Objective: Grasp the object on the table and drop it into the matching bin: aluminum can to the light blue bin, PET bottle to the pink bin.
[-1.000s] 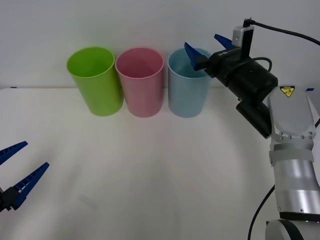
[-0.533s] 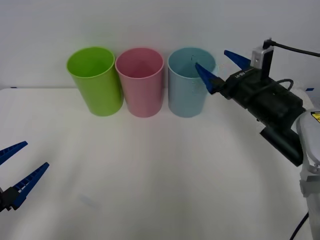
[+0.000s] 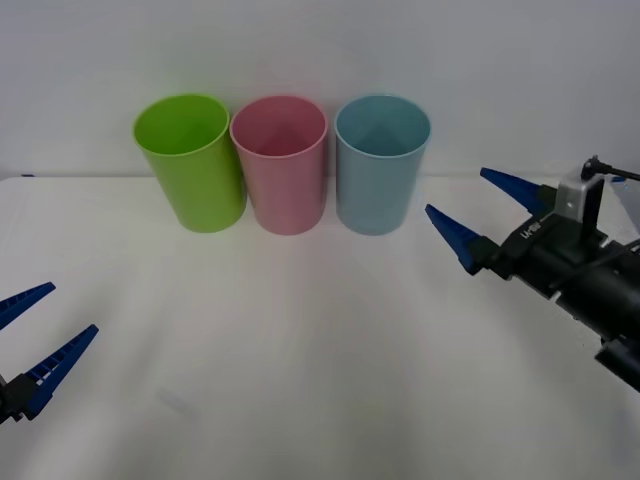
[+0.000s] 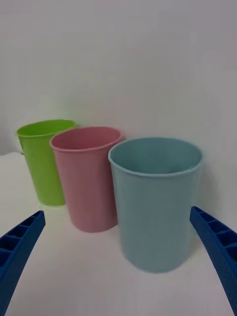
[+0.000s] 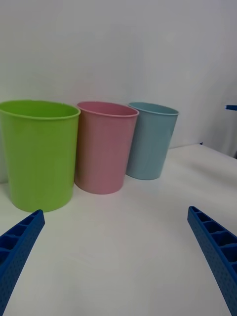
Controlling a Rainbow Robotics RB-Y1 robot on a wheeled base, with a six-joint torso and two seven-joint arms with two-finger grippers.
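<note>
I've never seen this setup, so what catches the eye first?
Three bins in a row at the table's far edge: lime green bin, pink bin, light blue bin. The right gripper hangs open beside the blue one; the left gripper waits open nearby.

The table point(image 3: 300, 350) is wide, flat and plain white. On its far side stand three tall round bins in one row: a lime green bin point(image 3: 192, 165), the pink bin point(image 3: 283, 168) and the light blue bin point(image 3: 378, 168), each just beside the next.
</note>
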